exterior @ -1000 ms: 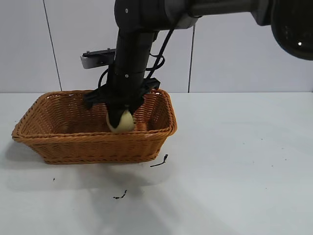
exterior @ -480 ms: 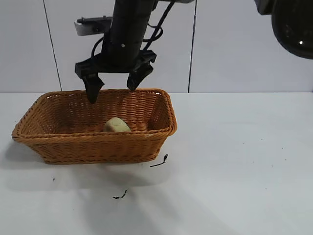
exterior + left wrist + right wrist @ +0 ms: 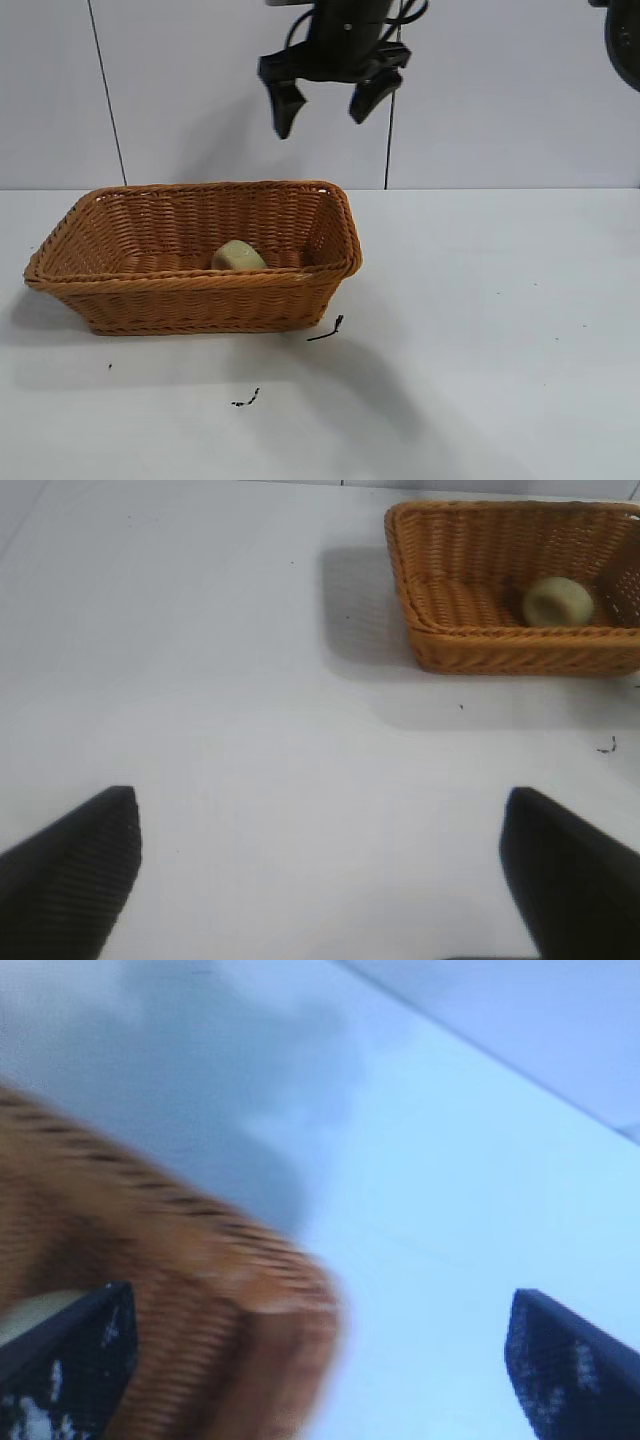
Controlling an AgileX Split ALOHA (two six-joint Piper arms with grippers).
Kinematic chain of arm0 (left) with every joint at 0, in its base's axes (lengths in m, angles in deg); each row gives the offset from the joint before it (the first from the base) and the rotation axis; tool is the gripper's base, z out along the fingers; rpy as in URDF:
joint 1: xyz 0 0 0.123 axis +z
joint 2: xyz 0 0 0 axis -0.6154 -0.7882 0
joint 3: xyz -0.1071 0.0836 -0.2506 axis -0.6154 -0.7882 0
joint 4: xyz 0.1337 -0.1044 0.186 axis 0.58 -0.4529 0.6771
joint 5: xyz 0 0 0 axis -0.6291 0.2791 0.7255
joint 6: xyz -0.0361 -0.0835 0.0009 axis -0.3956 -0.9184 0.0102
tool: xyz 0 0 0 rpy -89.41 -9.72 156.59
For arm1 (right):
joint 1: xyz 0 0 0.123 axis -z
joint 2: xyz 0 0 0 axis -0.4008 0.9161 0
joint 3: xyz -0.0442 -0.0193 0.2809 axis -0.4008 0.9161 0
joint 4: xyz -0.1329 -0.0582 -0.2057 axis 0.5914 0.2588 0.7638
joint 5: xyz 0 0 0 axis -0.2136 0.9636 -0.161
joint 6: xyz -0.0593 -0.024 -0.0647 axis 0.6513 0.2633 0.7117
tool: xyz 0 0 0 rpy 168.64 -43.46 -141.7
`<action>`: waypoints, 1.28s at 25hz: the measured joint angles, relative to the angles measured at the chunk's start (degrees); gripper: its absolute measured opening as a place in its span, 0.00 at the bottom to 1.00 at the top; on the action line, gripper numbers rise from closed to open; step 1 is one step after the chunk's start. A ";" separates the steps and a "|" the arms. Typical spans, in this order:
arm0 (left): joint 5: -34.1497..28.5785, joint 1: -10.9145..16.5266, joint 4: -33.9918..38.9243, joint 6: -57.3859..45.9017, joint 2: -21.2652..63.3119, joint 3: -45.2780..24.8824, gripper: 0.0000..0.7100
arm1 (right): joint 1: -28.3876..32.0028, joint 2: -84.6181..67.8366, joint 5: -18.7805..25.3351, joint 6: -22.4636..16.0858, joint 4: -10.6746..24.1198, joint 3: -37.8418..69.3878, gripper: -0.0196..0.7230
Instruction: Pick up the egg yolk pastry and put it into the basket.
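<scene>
Little risk is left, I judge: egg yolk pastry [image 3: 238, 256] lies inside the basket [image 3: 200, 295] on the worktop [image 3: 480, 340], right gripper [image 3: 325, 105] hangs spread and empty above, left gripper [image 3: 320, 870] spread well apart; only a low sweep could snag the rim.

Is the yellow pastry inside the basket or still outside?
Inside. The pastry sits on the basket floor, nothing holding it; the right tool is open high above.

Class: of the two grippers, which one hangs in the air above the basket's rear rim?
The right gripper, open and empty above the basket; the left gripper stays off to the side.
</scene>
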 joint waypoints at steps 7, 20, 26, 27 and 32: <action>0.00 0.00 0.00 0.00 0.00 0.00 0.98 | 6.14 -0.60 0.33 0.00 0.00 0.51 0.96; 0.00 0.00 0.00 0.00 0.00 0.00 0.98 | 7.00 -24.50 0.27 -0.87 -0.61 26.77 0.96; 0.00 0.00 0.00 0.00 0.00 0.00 0.98 | 7.00 -42.37 0.27 -0.87 -0.61 42.95 0.96; 0.00 0.00 0.00 0.00 0.00 0.00 0.98 | 7.00 -46.05 0.27 -0.87 -0.61 46.39 0.96; 0.00 0.00 0.00 0.00 0.00 0.00 0.98 | 7.00 -62.41 0.33 -0.99 -0.61 62.57 0.96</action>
